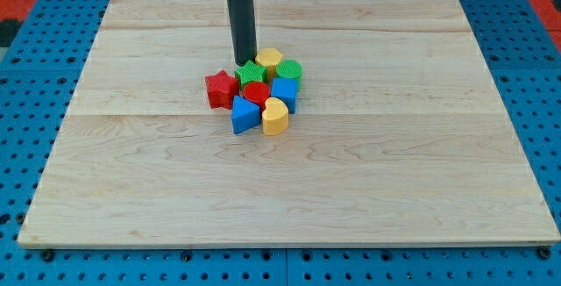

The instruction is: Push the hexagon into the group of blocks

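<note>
Yellow hexagon [269, 57] is located at the top of the block cluster, touching the green star [252, 73] and the green cylinder [290, 69]. My tip [243, 62] is positioned just left of it, against the green star. No fingers are fitted to the rod.
</note>
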`<action>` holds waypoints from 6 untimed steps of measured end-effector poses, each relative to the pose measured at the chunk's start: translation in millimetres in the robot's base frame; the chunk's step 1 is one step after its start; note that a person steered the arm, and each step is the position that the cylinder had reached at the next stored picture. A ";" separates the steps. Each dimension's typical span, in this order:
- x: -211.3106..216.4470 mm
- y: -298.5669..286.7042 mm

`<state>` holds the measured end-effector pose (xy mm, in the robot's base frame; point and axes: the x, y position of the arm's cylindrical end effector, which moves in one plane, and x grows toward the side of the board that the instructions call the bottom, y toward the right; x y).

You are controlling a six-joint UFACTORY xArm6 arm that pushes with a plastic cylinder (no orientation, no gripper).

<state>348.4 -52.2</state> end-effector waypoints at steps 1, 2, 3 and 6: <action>-15.2 -11.6; -16.6 5.3; -11.2 9.4; -47.1 -56.6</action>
